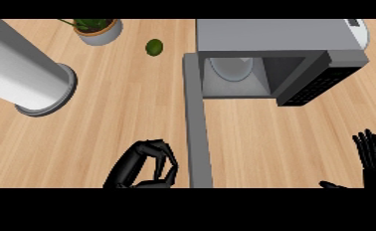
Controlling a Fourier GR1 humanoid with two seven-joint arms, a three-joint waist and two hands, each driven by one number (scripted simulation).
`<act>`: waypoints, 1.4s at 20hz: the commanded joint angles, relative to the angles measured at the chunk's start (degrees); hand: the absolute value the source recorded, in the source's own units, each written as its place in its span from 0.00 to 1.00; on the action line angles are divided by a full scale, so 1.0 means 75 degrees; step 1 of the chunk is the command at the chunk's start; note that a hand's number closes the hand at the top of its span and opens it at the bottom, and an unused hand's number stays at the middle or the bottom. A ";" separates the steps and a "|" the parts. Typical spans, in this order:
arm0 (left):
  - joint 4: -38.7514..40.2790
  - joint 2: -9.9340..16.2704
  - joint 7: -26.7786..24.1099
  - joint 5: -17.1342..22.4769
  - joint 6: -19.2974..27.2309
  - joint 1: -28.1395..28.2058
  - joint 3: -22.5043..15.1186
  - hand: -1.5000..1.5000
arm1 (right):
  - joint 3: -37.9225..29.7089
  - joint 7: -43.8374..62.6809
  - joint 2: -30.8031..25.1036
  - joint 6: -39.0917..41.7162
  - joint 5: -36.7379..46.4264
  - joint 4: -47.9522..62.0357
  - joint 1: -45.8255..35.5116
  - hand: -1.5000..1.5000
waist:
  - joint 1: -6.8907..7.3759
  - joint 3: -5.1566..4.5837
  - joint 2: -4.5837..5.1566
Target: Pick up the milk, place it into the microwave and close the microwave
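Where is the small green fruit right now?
Head view: the green fruit lies on the counter, upper left of centre, between the potted plant and the microwave.

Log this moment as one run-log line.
grey microwave: door open | milk: unseen | left hand: curled beside door | right hand: open, resting

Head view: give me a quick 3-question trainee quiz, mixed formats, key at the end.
1. True or false: the microwave has its door swung open.
2. Multiple choice: what lies on the counter between the potted plant and the microwave? A) a small green round item B) a red mug C) a fork
3. Fill in: the left hand has its fingers ____, while the right hand rests open at the right edge.

Key: 1 true; 2 A; 3 curled. No milk shows; the left hand may hide it.
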 commanded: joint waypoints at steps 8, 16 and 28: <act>0.2402 -0.0049 0.1739 -0.0212 -0.0716 -0.2004 -0.1889 1.00 | -0.0014 -0.0044 -0.0408 0.0790 -0.0337 -0.0302 0.0088 0.00 | -0.0192 -0.0002 0.0038; 0.3469 -0.0048 0.0402 0.1025 0.1523 -0.2799 -0.4273 1.00 | 0.0171 -0.0242 -0.0445 0.1142 -0.0515 -0.0840 0.0129 0.00 | -0.0272 -0.0016 0.0035; 0.3458 -0.0042 0.0415 0.3485 0.3714 -0.4444 -0.5387 0.00 | 0.0508 0.0704 -0.0910 0.1565 -0.1041 -0.2126 -0.0082 0.00 | -0.0968 -0.0050 0.0110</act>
